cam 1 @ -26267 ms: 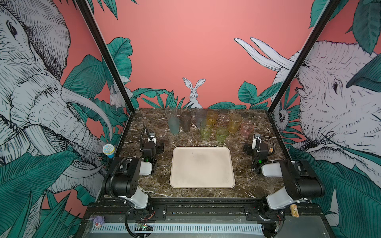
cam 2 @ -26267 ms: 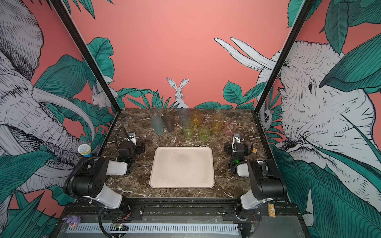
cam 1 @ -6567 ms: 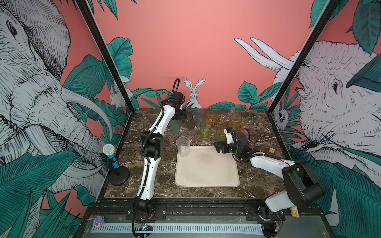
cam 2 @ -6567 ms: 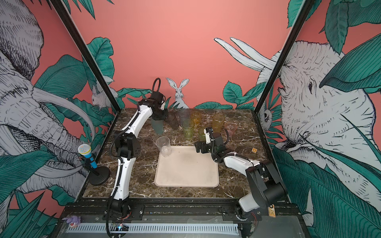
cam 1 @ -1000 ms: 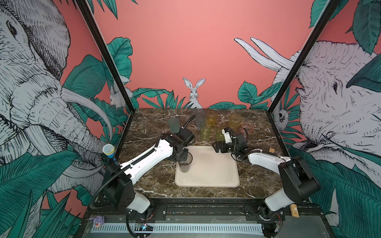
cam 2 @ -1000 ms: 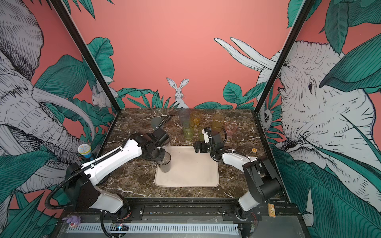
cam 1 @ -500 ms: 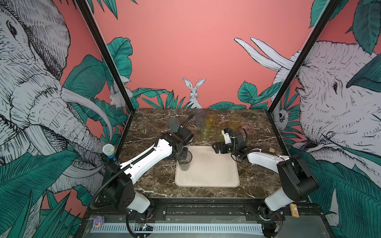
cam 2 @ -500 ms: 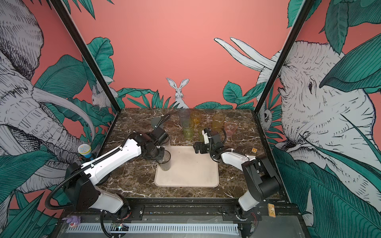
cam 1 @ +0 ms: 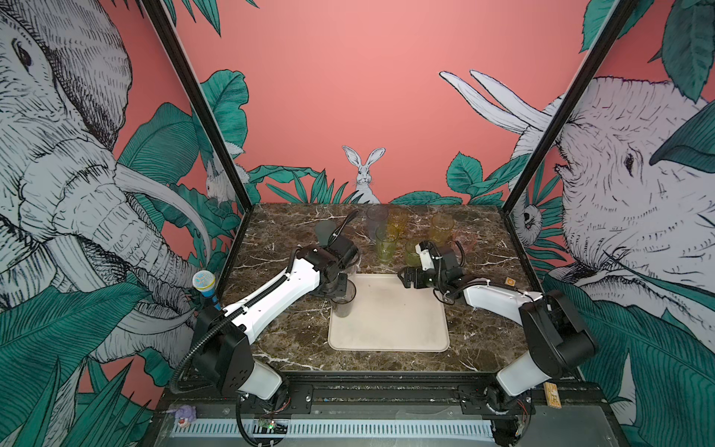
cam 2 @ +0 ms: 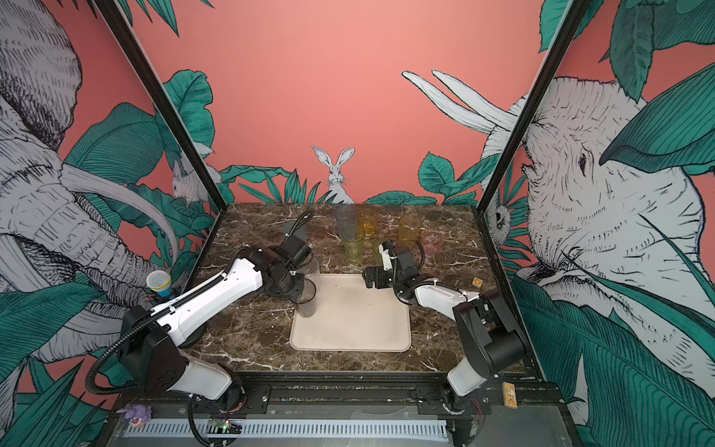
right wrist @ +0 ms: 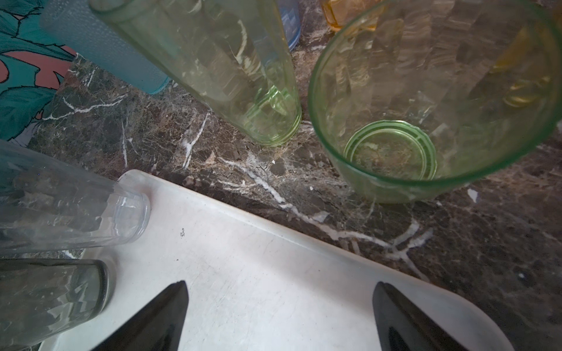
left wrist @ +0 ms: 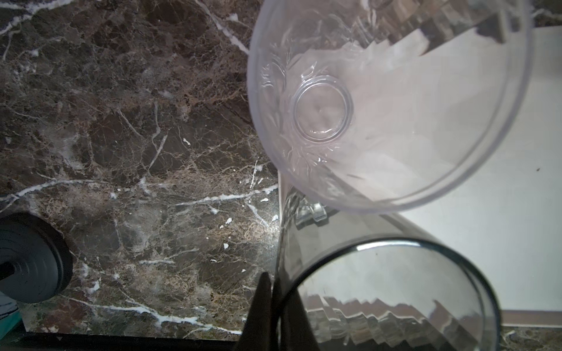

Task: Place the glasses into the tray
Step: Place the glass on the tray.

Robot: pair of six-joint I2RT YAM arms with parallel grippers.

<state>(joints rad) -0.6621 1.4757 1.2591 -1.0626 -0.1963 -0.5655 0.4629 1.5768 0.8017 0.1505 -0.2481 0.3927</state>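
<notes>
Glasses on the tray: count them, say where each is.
2. The clear glass stands in the tray's far left corner; the smoky grey glass beside it at the left edge, gripped by the left hand.

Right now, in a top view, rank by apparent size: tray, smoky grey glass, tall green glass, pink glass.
1. tray, clearly largest.
2. smoky grey glass and tall green glass: look alike; the grey one is nearer the camera, so unranked.
3. pink glass, smallest.

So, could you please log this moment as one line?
left gripper: shut on grey glass at tray left edge | clear glass: in tray | right gripper: open, over tray
</notes>
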